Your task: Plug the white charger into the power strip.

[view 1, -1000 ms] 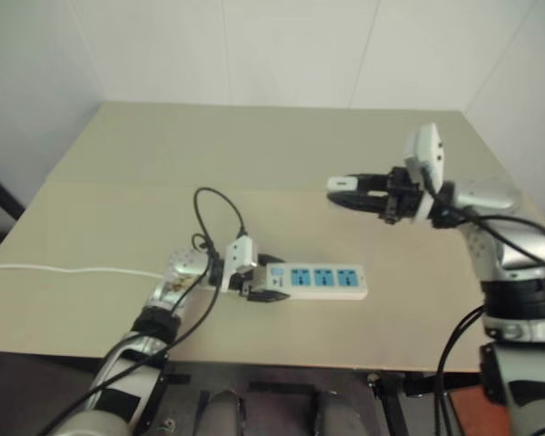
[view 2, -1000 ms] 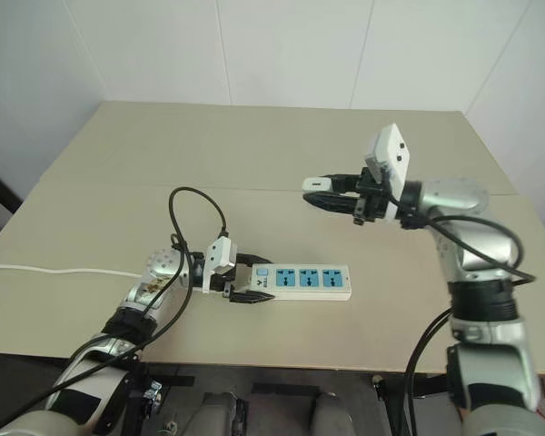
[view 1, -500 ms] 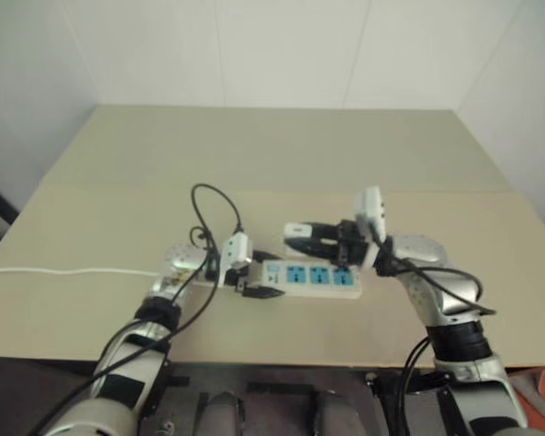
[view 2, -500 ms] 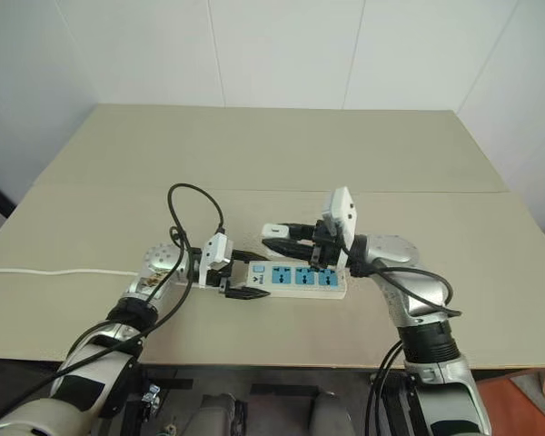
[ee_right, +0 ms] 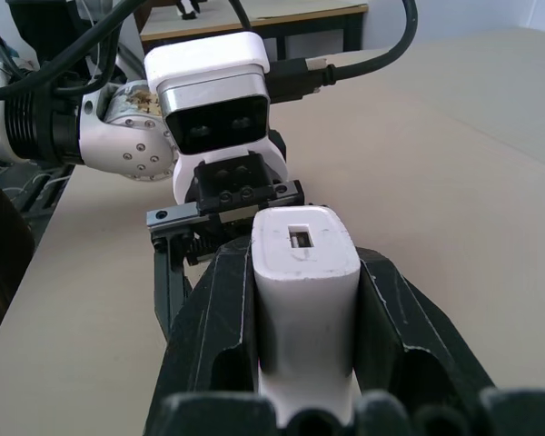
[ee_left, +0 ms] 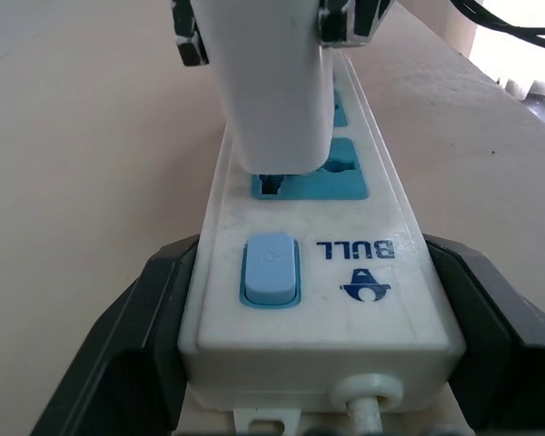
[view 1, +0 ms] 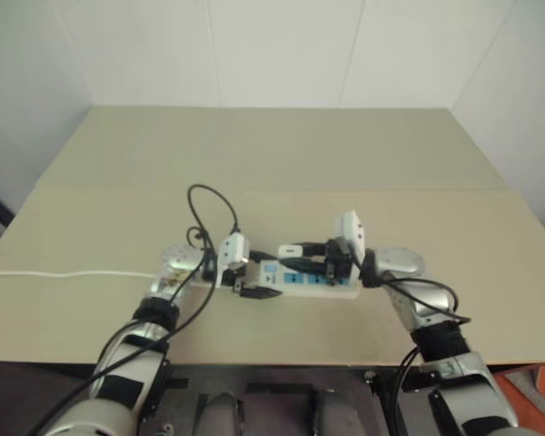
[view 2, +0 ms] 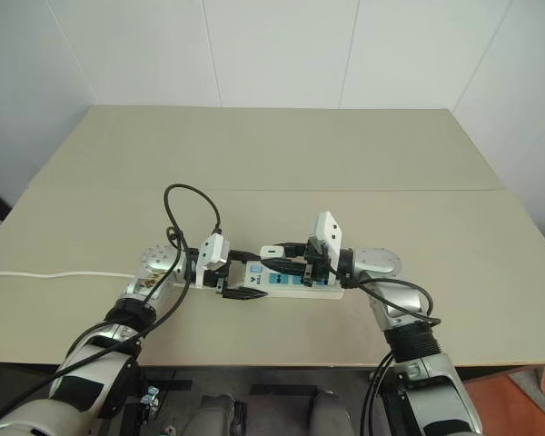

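The white charger (ee_right: 304, 300) sits clamped between the two black fingers of the right gripper (ee_right: 300, 272), which are closed snugly on its sides. In the left wrist view it stands directly over the first blue socket next to the switch of the power strip (ee_left: 322, 291), its lower end at the socket face; whether it is seated cannot be told. The left gripper (ee_left: 318, 363) has its fingers shut against both long sides of the strip's switch end, pinning it to the table (view 1: 282, 154). The strip lies near the table's front edge, with wide bare tabletop behind and to either side. Its thin white cord (view 1: 64, 272) runs off toward the left edge.
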Robot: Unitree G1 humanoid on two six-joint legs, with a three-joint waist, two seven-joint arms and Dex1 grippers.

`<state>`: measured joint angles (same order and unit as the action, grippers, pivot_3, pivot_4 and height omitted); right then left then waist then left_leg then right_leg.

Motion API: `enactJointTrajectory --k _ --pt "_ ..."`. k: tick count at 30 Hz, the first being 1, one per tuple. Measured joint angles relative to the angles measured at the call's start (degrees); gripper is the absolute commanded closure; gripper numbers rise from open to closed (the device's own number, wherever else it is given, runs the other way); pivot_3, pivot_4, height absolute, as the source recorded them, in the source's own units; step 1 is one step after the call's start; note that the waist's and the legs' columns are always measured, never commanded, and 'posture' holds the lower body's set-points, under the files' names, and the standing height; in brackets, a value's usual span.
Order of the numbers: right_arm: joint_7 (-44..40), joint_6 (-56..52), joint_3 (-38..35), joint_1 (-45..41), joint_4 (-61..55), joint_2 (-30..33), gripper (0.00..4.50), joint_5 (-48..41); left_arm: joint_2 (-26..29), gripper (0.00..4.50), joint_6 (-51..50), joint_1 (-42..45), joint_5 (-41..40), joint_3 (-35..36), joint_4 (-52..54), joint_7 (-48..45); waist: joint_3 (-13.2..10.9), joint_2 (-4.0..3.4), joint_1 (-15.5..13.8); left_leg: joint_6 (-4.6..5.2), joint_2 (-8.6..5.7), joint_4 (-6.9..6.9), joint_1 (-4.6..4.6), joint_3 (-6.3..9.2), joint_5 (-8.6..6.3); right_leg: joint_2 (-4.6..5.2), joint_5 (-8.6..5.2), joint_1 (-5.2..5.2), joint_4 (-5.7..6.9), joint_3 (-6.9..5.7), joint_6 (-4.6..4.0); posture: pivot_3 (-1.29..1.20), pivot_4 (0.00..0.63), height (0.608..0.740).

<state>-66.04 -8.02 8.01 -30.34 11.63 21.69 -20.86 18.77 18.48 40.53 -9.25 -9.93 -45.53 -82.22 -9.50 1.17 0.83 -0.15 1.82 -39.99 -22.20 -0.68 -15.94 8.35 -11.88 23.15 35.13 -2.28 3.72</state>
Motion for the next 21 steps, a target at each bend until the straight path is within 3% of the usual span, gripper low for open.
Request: enactJointTrajectory --k 21 --pt "-1.5 1.4 0.0 -1.8 3.4 -0.7 3.38 0.2 0.5 1.22 -2.7 -0.9 0.0 0.0 2.5 0.0 0.0 0.0 0.1 0.0 0.01 0.06 -0.01 0.0 0.0 -0.01 0.0 0.01 0.02 0.0 0.0 0.0 0.15 0.74"
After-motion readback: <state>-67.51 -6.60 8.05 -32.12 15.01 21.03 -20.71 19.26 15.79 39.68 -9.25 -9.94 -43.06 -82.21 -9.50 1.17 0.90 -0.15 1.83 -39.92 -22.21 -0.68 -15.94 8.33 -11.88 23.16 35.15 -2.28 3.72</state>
